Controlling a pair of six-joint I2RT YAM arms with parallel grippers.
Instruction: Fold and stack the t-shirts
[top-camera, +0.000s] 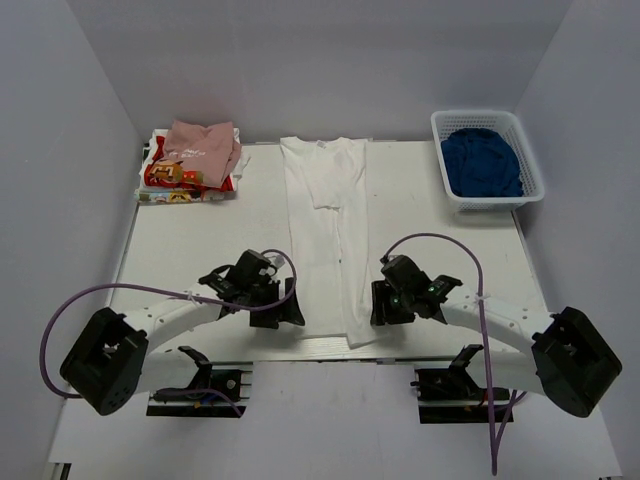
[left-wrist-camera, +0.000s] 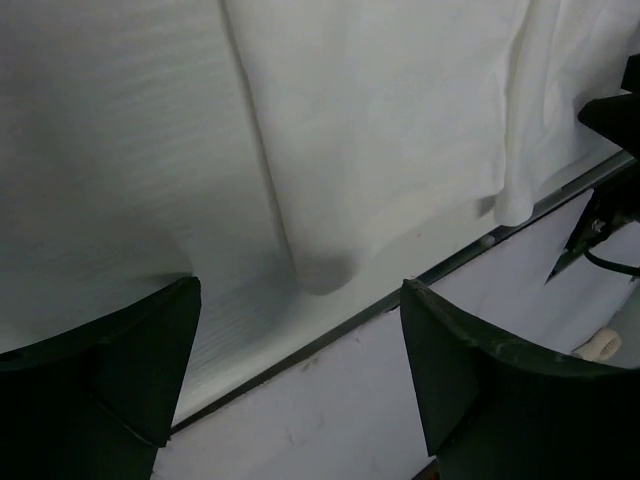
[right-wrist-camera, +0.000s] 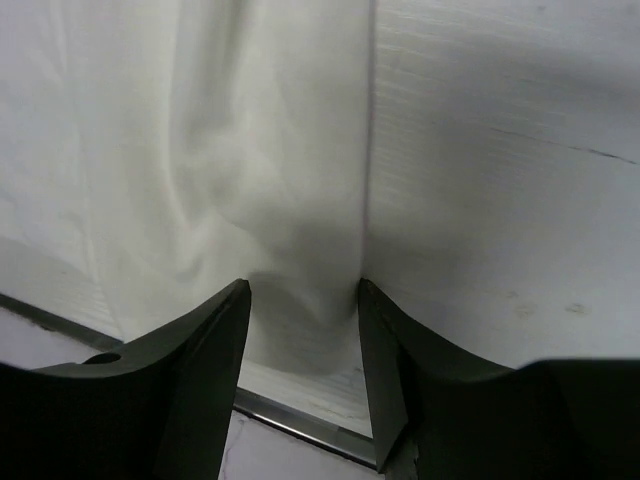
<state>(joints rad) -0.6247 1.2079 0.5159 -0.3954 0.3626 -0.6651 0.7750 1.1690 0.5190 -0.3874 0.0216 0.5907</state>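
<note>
A large white t-shirt (top-camera: 335, 235) lies folded into a long narrow strip down the middle of the table, its hem at the near edge. My left gripper (top-camera: 291, 312) is open just left of the hem. In the left wrist view its fingers (left-wrist-camera: 150, 340) stand wide apart, with the shirt's near-left corner (left-wrist-camera: 320, 265) ahead of them. My right gripper (top-camera: 377, 312) is at the hem's right side, open. Its fingers (right-wrist-camera: 215, 340) straddle the near-right corner of the cloth (right-wrist-camera: 300, 300). A pale pink shirt (top-camera: 205, 145) lies on the red-yellow print shirt (top-camera: 172, 178) at the back left.
A white basket (top-camera: 525, 160) holding blue cloth (top-camera: 482, 163) stands at the back right. The table's metal front edge (left-wrist-camera: 420, 275) runs just below the hem and also shows in the right wrist view (right-wrist-camera: 300, 422). Grey walls enclose the table.
</note>
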